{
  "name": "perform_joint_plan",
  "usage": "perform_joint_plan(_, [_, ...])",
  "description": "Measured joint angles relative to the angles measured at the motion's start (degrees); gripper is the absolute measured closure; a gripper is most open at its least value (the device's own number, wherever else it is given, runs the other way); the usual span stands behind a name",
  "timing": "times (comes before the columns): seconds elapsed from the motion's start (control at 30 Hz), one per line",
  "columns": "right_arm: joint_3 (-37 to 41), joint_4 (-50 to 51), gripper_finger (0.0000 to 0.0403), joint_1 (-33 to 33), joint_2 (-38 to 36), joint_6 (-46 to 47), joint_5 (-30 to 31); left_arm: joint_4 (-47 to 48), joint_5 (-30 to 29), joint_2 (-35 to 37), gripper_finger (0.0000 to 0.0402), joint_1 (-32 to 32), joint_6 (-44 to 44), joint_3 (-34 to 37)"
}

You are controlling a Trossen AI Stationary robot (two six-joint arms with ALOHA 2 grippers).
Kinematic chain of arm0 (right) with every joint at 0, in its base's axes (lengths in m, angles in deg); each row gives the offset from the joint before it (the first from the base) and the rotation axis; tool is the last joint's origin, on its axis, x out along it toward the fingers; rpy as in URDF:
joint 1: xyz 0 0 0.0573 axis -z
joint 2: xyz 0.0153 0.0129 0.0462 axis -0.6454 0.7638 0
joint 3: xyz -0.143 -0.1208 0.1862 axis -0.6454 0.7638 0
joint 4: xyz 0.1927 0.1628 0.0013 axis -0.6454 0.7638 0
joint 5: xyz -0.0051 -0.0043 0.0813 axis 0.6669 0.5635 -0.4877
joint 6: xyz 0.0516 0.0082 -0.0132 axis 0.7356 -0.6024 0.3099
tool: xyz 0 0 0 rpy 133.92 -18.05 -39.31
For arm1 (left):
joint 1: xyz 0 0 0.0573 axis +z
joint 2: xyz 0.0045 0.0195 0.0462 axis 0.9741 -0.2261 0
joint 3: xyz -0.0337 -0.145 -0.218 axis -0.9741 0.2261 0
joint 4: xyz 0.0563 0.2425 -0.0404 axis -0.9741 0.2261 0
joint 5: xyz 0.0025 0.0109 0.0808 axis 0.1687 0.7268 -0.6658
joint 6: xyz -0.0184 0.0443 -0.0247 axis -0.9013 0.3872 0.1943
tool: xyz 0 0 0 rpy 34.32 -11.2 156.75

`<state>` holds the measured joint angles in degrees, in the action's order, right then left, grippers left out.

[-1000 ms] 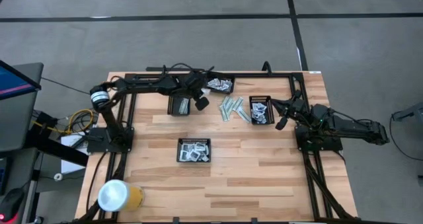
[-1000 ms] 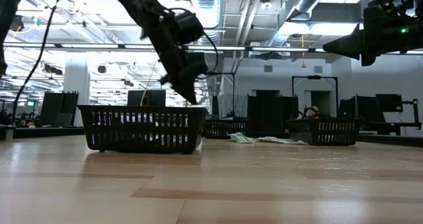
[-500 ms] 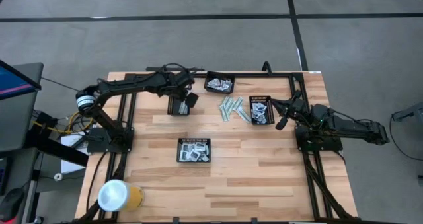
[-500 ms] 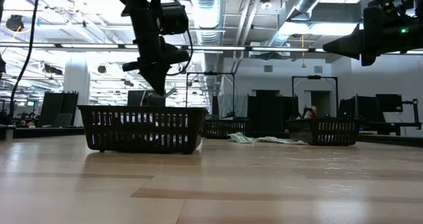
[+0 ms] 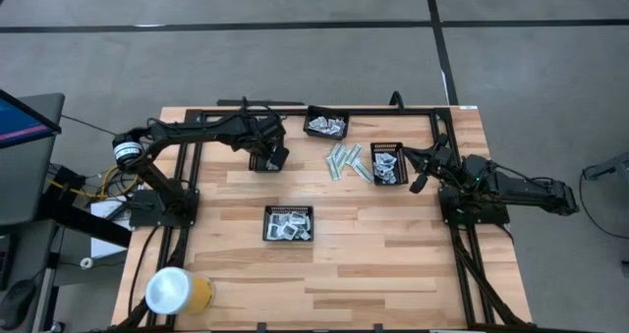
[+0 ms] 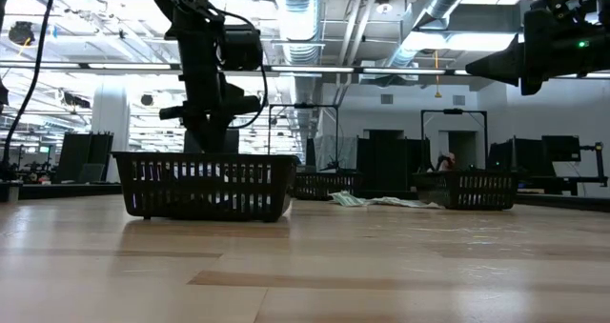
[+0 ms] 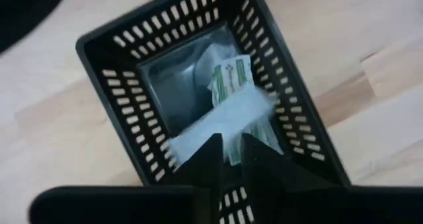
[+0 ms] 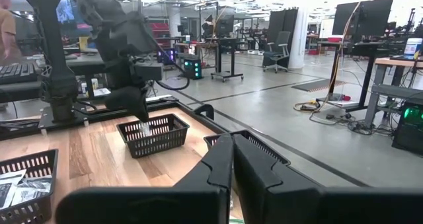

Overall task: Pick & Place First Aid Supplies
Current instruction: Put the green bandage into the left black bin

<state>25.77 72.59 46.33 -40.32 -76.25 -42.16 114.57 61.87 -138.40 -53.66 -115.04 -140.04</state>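
Note:
My left gripper [image 5: 272, 157] points down over the black mesh tray [image 5: 263, 156] at the far left, opening to let go of a slim pale strip [image 7: 225, 113]. Another green-white strip [image 7: 228, 75] lies flat on that tray's floor. Loose strips [image 5: 346, 161] lie flat on the table between the trays. Silvery sachets fill the far tray [image 5: 326, 125], the right tray [image 5: 389, 163] and the near tray [image 5: 289, 223]. My right gripper [image 5: 420, 173] waits shut near the table's right edge, beside the right tray. In the low view the near tray [image 6: 205, 185] hides my left gripper's fingertips. My left gripper is releasing the pale strip from between its two fingers [image 7: 210, 159], near the strip's middle [image 7: 231, 133]. It comes from above, pointing down, with the fingers across the strip. The strip is falling, roughly level, just above the tray's floor.
A yellow roll [image 5: 177, 292] stands at the near left corner. Black frame rails [image 5: 295, 110] run along the far, left and right edges. Bare wood [image 5: 393, 264] lies toward the near edge and right of the near tray.
My left gripper has swung from beside the loose strips toward the table's left, tipped from slanting to pointing straight down, and come down over the far-left tray, carrying the strip with it.

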Motion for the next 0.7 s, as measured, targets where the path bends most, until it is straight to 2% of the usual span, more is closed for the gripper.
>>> perform_joint_plan(0.2, [0.0, 0.0, 0.0395, 0.0, 0.0, 0.0, 0.0, -1.3, 0.8, 0.0, 0.0310, 0.3, 2.2, 0.0])
perform_joint_plan(0.43, [0.0, 0.0, 0.0395, 0.0, 0.0, 0.0, 0.0, -4.0, 8.1, 1.0, 0.0300, 0.3, 13.1, 0.0])
perform_joint_plan(0.7, [0.0, 0.0, 0.0395, 0.0, 0.0, 0.0, 0.0, -20.0, 9.0, 8.4, 0.0300, 0.7, 22.6, 0.1])
